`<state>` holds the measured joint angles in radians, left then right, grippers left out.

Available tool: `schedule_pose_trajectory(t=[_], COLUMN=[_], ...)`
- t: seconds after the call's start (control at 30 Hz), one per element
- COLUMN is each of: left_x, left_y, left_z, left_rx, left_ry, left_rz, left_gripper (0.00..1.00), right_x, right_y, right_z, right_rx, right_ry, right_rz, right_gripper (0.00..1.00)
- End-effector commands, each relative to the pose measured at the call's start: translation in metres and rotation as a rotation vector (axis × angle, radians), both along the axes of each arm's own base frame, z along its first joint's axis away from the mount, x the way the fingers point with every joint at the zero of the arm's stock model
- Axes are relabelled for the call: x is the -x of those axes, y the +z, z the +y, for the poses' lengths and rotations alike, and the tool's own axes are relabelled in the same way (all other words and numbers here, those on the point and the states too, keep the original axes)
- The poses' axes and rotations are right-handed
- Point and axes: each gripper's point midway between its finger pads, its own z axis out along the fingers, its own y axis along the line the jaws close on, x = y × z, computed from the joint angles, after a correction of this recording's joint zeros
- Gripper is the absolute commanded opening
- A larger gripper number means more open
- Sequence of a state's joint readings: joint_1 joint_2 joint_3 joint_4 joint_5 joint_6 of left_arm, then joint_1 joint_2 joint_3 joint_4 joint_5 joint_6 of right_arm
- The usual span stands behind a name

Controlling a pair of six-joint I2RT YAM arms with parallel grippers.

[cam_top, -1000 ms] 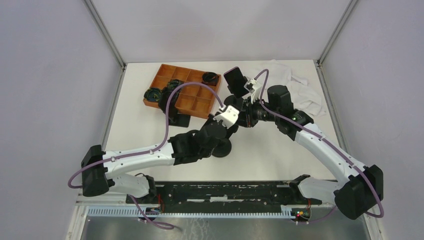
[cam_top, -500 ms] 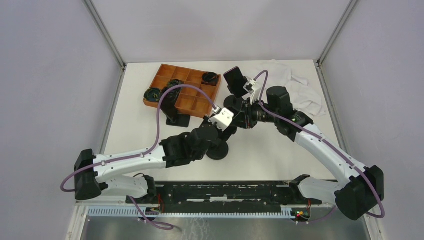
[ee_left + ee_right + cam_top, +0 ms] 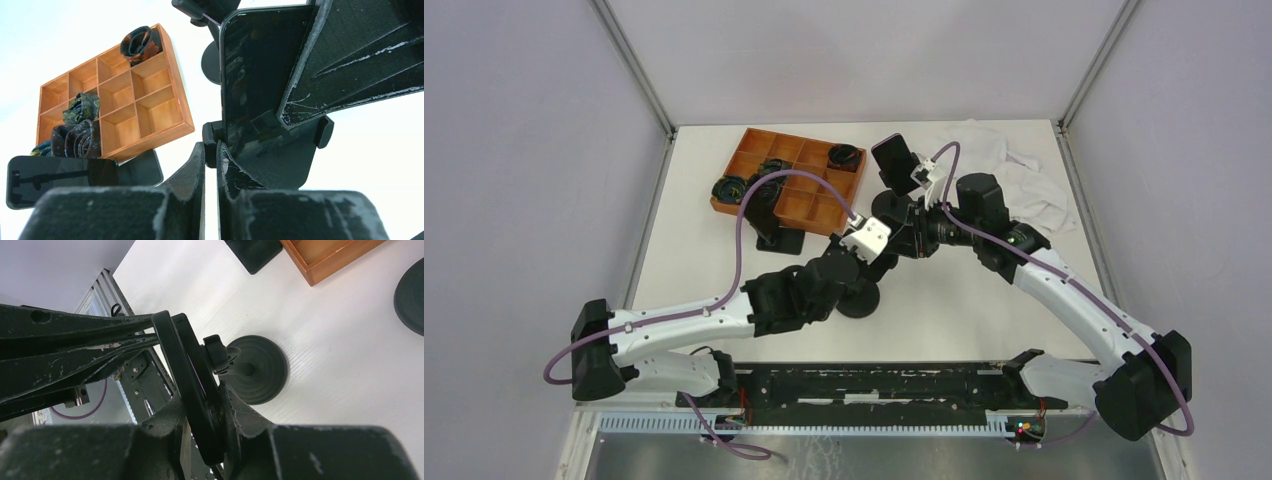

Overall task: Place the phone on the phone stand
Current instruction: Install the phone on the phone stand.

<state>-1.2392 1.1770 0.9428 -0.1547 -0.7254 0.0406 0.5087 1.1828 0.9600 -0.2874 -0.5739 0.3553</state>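
Observation:
The phone (image 3: 255, 75) is a dark slab standing upright against the black cradle (image 3: 280, 165) of the phone stand. In the right wrist view the phone (image 3: 187, 370) shows edge-on, with my right gripper (image 3: 202, 395) shut on it and the cradle. Below sits the stand's round black base (image 3: 257, 370), also seen on the table from above (image 3: 859, 298). My left gripper (image 3: 210, 147) has its tips just in front of the cradle's left side clip, fingers almost together and nothing between them.
A second phone (image 3: 892, 158) stands on another stand behind. A third black stand is beside the orange compartment tray (image 3: 125, 105), which holds rolled dark fabric (image 3: 80, 130). A white cloth (image 3: 1014, 170) lies at the back right.
My left arm has drawn back a little toward the left and near side, and its fingers have parted by a hair. The right gripper stays on the phone.

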Motion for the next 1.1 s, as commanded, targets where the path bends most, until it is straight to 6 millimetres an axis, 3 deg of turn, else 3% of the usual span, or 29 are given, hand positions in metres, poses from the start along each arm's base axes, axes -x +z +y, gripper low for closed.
schedule_pose_trajectory(t=[0.0, 0.43, 0.8, 1.07], left_x=[0.040, 0.039, 0.039, 0.040], left_y=[0.091, 0.088, 0.086, 0.083], left_z=[-0.030, -0.037, -0.021, 0.000], left_rx=[0.328, 0.268, 0.282, 0.334], left_ry=[-0.152, -0.076, -0.053, -0.029], left_rz=[-0.014, -0.021, -0.035, -0.048], left_gripper=[0.13, 0.21, 0.26, 0.38], right_x=[-0.112, -0.118, -0.105, -0.088], right_y=[-0.037, -0.032, -0.025, -0.012], right_z=[-0.119, -0.119, -0.097, -0.087], right_rx=[0.371, 0.368, 0.267, 0.208], right_ry=[-0.693, -0.704, -0.600, -0.504], right_rz=[-0.184, -0.194, -0.198, -0.245], right_gripper=[0.00, 0.00, 0.00, 0.00])
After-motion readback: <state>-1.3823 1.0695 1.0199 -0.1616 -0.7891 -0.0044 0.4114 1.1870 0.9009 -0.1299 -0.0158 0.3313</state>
